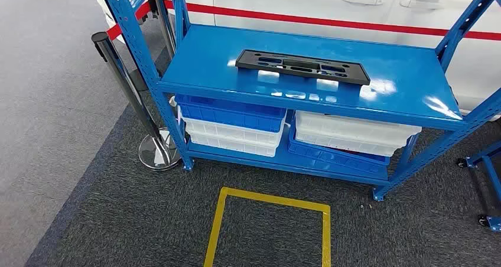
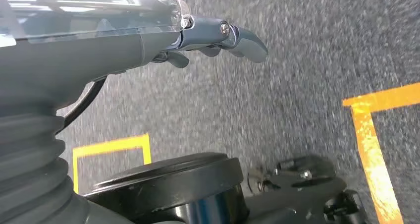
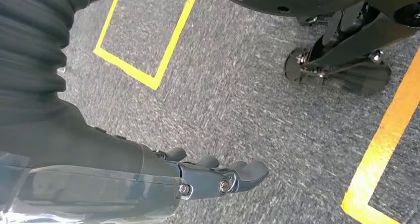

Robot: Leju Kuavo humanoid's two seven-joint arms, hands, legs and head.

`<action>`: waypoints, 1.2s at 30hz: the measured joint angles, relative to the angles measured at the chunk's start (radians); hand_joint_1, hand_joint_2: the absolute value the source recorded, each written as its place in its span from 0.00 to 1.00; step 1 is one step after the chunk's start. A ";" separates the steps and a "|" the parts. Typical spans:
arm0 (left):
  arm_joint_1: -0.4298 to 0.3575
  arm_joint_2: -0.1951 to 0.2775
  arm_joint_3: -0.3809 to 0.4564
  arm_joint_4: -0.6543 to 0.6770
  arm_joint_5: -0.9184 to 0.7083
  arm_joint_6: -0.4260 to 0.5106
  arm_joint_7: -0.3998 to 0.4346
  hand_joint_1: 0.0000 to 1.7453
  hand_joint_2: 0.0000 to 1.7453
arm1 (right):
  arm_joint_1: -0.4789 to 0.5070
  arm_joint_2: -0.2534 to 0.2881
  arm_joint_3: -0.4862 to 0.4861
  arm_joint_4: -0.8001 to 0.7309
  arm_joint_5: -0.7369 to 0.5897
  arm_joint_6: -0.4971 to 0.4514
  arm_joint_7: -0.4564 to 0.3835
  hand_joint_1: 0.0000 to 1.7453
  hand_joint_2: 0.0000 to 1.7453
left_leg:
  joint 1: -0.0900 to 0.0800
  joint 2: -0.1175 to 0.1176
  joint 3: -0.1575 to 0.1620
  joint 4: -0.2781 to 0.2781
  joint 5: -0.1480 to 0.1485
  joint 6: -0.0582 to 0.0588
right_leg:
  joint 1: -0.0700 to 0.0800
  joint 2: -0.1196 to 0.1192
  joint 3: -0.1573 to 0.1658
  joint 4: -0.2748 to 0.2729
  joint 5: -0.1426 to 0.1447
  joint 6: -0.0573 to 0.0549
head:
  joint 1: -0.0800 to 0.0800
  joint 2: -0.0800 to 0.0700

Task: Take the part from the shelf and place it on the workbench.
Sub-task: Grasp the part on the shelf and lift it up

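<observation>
The black part (image 1: 302,67) lay unobstructed on the blue shelf (image 1: 407,78) above stacked bins (image 1: 233,120), a stanchion (image 1: 127,84) beside, while left hand (image 2: 218,38) and right hand (image 3: 218,177) hung released, holding nothing.

Blue steel shelf (image 1: 413,84), two tiers, standing on dark grey carpet (image 1: 147,220). Top tier: one long black part (image 1: 302,66) lying flat, roughly centred, slightly angled to the front edge. Lower tier: two stacks of bins side by side. Left stack has a blue bin (image 1: 231,113) on top of white bins (image 1: 230,138); right stack has white bins (image 1: 353,134) on top of a blue bin (image 1: 337,156). Floor: yellow tape rectangle (image 1: 269,203) just in front of the shelf; chrome stanchion base (image 1: 158,152) beside the shelf's front left leg.
</observation>
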 joint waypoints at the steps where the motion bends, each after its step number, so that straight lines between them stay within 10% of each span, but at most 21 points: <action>1: -0.009 -0.002 -0.043 0.009 0.038 0.039 0.017 0.00 0.00 | -0.007 0.002 0.017 0.009 -0.002 -0.027 -0.001 0.00 0.00 | 0.000 0.000 0.000 0.000 0.000 0.000 | 0.000 0.000 0.000 0.000 0.000 0.000 | 0.000 0.000; 3: -0.032 -0.008 -0.177 0.033 0.132 0.138 0.060 0.00 0.00 | -0.023 0.007 0.064 0.030 -0.007 -0.092 -0.003 0.00 0.00 | 0.000 0.000 0.000 0.000 0.000 0.000 | 0.000 0.000 0.001 0.000 0.000 0.000 | 0.000 0.000; 7: -0.066 -0.019 -0.429 0.076 0.215 0.208 0.117 0.00 0.00 | -0.054 0.016 0.145 0.064 -0.003 -0.147 0.004 0.00 1.00 | 0.000 0.000 0.000 0.000 0.000 0.000 | 0.000 -0.001 0.002 0.000 0.000 0.000 | 0.000 0.000; 17: -0.091 -0.028 -0.611 0.118 0.222 0.208 0.163 0.00 0.00 | -0.070 0.026 0.203 0.093 -0.003 -0.122 0.031 0.00 1.00 | 0.000 0.000 0.000 0.000 0.000 0.000 | 0.000 -0.001 0.001 0.000 0.000 0.000 | 0.000 0.000; 33: -0.098 -0.008 -0.630 0.191 0.286 0.215 0.125 0.00 0.00 | -0.075 0.021 0.218 0.103 -0.014 -0.168 -0.009 0.00 1.00 | 0.000 0.000 0.000 0.000 0.000 0.000 | 0.000 -0.001 0.001 0.000 0.000 0.000 | 0.000 0.000; 36: -0.104 0.014 -0.622 0.218 0.302 0.215 0.105 0.00 0.75 | -0.078 0.010 0.216 0.103 -0.027 -0.191 -0.045 0.00 1.00 | 0.000 0.000 0.001 0.000 0.000 0.000 | 0.000 -0.001 0.001 0.000 0.000 0.000 | 0.000 0.000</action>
